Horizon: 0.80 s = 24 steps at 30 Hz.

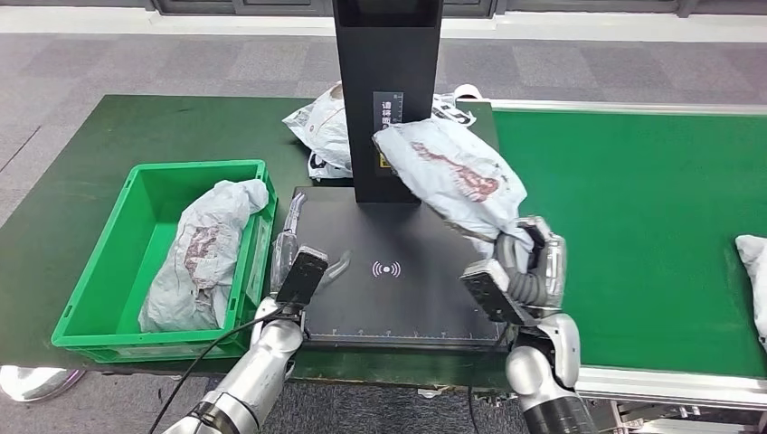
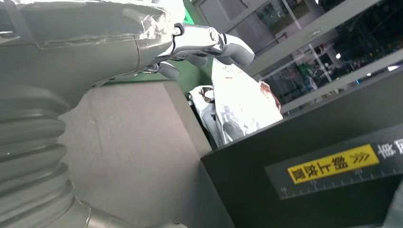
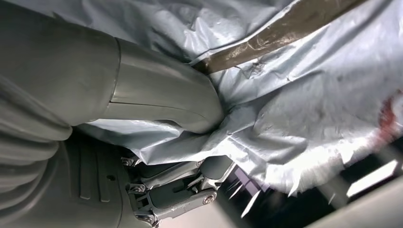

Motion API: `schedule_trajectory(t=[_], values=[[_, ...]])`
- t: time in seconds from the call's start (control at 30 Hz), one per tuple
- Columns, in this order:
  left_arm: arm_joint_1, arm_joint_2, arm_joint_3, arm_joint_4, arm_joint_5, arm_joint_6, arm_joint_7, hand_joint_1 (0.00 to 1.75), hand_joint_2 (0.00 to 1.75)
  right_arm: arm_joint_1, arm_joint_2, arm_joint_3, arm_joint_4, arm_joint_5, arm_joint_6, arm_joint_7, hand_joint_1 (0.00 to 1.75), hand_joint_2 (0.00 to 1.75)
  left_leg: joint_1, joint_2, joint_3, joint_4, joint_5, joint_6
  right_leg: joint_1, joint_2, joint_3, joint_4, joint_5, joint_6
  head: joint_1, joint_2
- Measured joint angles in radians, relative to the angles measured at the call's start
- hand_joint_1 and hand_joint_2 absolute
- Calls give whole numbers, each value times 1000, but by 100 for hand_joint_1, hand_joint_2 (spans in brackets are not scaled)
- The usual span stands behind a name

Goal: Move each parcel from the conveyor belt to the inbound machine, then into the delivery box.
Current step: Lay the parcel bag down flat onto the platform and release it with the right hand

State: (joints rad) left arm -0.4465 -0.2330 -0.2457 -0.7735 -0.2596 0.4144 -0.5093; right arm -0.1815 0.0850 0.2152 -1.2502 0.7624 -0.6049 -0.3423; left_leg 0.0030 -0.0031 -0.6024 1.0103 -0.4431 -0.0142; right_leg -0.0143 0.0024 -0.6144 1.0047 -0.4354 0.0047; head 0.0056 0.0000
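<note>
Parcel raised over the inbound machine's scan plate

The right hand has its fingers and thumb pinched into one end of the grey parcel, holding it tilted above the inbound machine — likely so its label can be read. The left hand rests at the plate's edge beside the green delivery box, fingers loosely spread and holding nothing — probably waiting to take over. One parcel in the box already lies there.
</note>
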Motion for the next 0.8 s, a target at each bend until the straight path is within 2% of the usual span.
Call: schedule_trajectory(t=[0.13,0.27,0.4,0.57,0.8], values=[[-7,2,0,0,15,1,-8,0,175,-13,-21,107,78,5,110,61,175,175,0,-1,0,0,0,0,0,-1,0,0,0,0,0,0],[-14,5,0,2,30,-1,-18,0,175,-29,-54,183,158,-15,237,125,42,175,0,-1,0,0,0,0,0,-1,0,0,0,0,0,0],[-18,8,0,3,39,-6,-18,0,175,-25,-80,234,191,22,336,216,0,175,0,-1,0,0,0,0,0,-1,0,0,0,0,0,0],[-19,10,2,2,79,-11,-22,0,175,-27,-97,263,213,49,358,268,0,175,0,-1,0,0,0,0,0,-1,0,0,0,0,0,0],[-19,12,17,1,108,-11,-35,0,175,-34,-105,269,226,44,358,278,0,175,0,-1,1,0,0,0,0,-1,2,0,0,0,0,0]])
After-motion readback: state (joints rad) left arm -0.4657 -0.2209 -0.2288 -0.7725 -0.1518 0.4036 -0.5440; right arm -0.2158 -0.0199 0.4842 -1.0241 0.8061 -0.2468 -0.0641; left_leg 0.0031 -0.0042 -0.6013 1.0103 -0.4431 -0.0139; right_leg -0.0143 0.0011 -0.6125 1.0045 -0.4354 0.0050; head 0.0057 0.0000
